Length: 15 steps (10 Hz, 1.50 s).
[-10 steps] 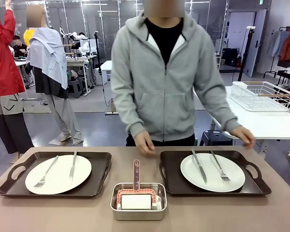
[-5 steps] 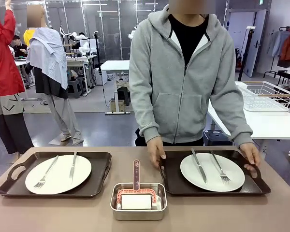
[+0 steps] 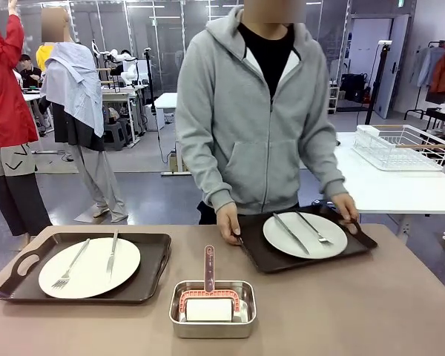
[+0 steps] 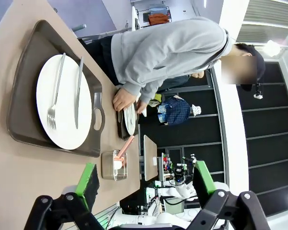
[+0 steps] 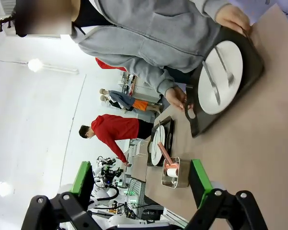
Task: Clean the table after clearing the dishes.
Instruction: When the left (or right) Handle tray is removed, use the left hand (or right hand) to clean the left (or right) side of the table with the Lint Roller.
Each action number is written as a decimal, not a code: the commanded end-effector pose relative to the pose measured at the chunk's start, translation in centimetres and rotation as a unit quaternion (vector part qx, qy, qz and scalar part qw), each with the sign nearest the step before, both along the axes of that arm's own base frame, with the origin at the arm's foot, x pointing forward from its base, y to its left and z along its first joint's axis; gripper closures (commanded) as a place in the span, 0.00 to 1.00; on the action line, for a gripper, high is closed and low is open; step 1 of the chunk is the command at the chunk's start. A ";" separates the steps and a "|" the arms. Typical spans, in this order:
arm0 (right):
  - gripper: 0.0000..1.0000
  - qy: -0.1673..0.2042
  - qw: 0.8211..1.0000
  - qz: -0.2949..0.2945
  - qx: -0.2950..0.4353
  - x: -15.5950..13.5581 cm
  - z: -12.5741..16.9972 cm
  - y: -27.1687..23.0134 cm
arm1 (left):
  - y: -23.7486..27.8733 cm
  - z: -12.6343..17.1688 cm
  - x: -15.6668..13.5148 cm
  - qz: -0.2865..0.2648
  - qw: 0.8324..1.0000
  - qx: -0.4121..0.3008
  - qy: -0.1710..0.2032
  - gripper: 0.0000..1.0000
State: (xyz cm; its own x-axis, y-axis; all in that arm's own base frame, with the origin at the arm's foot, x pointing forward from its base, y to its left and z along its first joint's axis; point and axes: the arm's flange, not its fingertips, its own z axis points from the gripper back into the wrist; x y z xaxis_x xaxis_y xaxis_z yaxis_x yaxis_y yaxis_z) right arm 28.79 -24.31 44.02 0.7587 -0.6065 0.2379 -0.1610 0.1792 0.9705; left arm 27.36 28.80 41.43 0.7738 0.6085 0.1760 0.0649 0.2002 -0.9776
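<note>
Clearing is going on: a person's hands [image 3: 228, 222] are holding the right tray [image 3: 256, 251] raised at the surface's [image 3: 356, 311] far edge, the left tray [image 3: 152, 268], lying at left, is needing removal next, I judge, while the left claw [image 4: 146, 180] and right claw [image 5: 140, 181] are hanging apart, empty.

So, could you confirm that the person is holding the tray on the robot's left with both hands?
Not quite: the front view shows the person's hands holding the tray on the robot's right; the left tray lies untouched.
</note>
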 end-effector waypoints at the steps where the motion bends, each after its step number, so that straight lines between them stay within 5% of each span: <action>1: 0.00 0.000 1.000 0.000 0.000 0.0 0.0 0.0 | 0.5 -0.1 -0.4 -0.008 1.000 0.001 -0.008 0.00; 4: 0.00 -0.053 0.971 0.155 -0.174 7.9 7.2 9.5 | 0.5 -0.1 -0.4 -0.008 1.000 0.001 -0.008 0.00; 6: 0.00 -0.081 0.894 0.330 -0.291 14.4 10.2 20.6 | 0.5 -0.1 -0.4 -0.008 1.000 0.001 -0.008 0.00; 7: 0.00 -0.094 0.842 0.404 -0.344 16.6 10.0 26.1 | 0.5 -0.1 -0.4 -0.008 1.000 0.001 -0.008 0.00; 9: 0.00 -0.107 0.739 0.506 -0.432 19.2 7.4 35.7 | 0.5 -0.1 -0.4 -0.008 1.000 0.001 -0.008 0.00; 12: 0.00 -0.135 0.639 0.597 -0.465 20.1 3.3 43.8 | 0.5 -0.1 -0.4 -0.008 1.000 0.001 -0.008 0.00; 14: 0.00 -0.137 0.603 0.585 -0.525 19.0 2.2 45.2 | 0.5 -0.1 -0.4 -0.008 1.000 0.001 -0.008 0.00; 15: 0.00 -0.105 0.639 0.608 -0.459 19.4 1.7 45.2 | 0.5 -0.1 -0.4 -0.008 1.000 0.001 -0.008 0.00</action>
